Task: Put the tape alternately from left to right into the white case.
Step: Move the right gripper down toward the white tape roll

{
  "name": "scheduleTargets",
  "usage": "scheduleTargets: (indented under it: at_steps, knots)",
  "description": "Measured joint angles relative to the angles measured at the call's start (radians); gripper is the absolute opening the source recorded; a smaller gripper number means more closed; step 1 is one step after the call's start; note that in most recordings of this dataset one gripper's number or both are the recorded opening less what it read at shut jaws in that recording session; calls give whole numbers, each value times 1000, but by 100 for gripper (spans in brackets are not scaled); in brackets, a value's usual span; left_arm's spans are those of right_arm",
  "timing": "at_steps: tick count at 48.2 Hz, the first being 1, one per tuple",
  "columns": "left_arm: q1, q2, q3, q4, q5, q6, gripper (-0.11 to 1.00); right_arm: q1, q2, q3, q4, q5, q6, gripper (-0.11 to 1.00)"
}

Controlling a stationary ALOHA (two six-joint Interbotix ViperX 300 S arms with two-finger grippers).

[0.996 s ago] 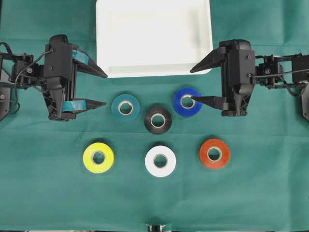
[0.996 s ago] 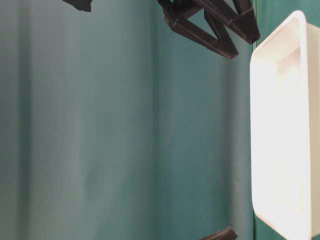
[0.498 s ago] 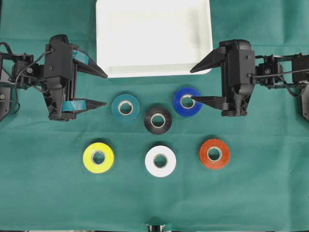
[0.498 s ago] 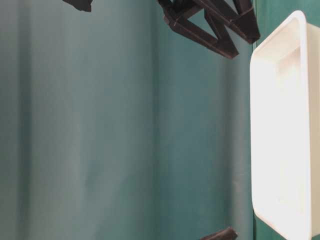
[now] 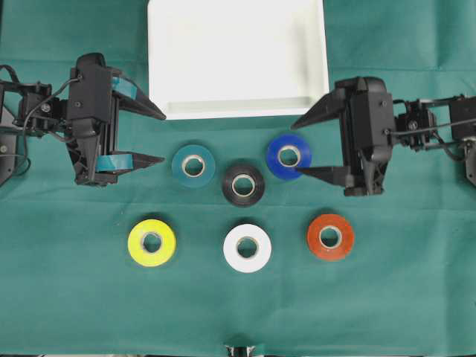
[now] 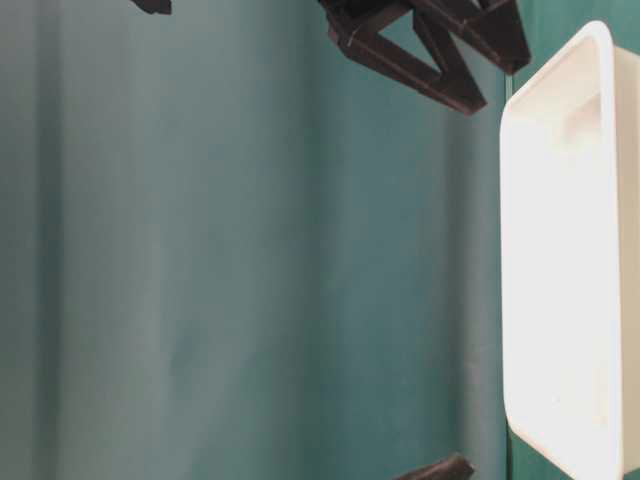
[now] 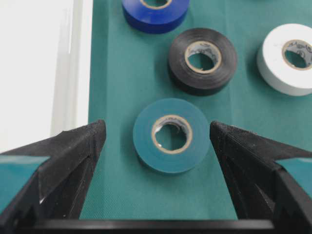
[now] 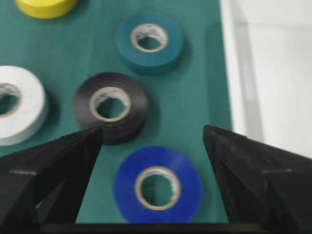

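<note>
Since the earlier frame, only the right claw (image 5: 305, 147) had moved: it had swung slightly toward 6 o'clock in the overhead view, so its lower finger no longer crossed the hole of the blue roll (image 5: 288, 156) but lay at that roll's 5 o'clock edge. Everything else had kept its place.

Both claws stood fully spread and held nothing. The left claw (image 5: 158, 137) pointed toward 3 o'clock, with the teal roll (image 5: 193, 164) just beyond its fingertips and centred between them in the left wrist view. The right claw pointed toward 9 o'clock, framing the blue roll.

All six rolls lay flat on the green tabletop (image 5: 74, 297): teal, black (image 5: 243, 184) and blue in one row; yellow (image 5: 152, 242), white (image 5: 247, 248) and orange-red (image 5: 330, 236) toward 6 o'clock of it. The white case (image 5: 158, 74) sat empty at 12 o'clock.

Judged from this layout, no roll had yet been placed. For a clean pickup, the working claw should probably descend with one finger on each side of the roll's outer wall, staying clear of the black roll nearby.
</note>
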Motion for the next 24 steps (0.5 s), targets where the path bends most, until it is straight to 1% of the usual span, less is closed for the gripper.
scheduleTargets:
  at_steps: [7, 15, 24]
  knots:
    - [0, -2, 0, 0, 0, 0, 97, 52, 8, -2, 0, 0, 17, 86]
    - [0, 0, 0, 0, 0, 0, 96, 115, 35, -23, 0, -2, 21, 86]
    - [0, 0, 0, 0, 2, 0, 96, 158, 67, -55, 0, 0, 21, 86]
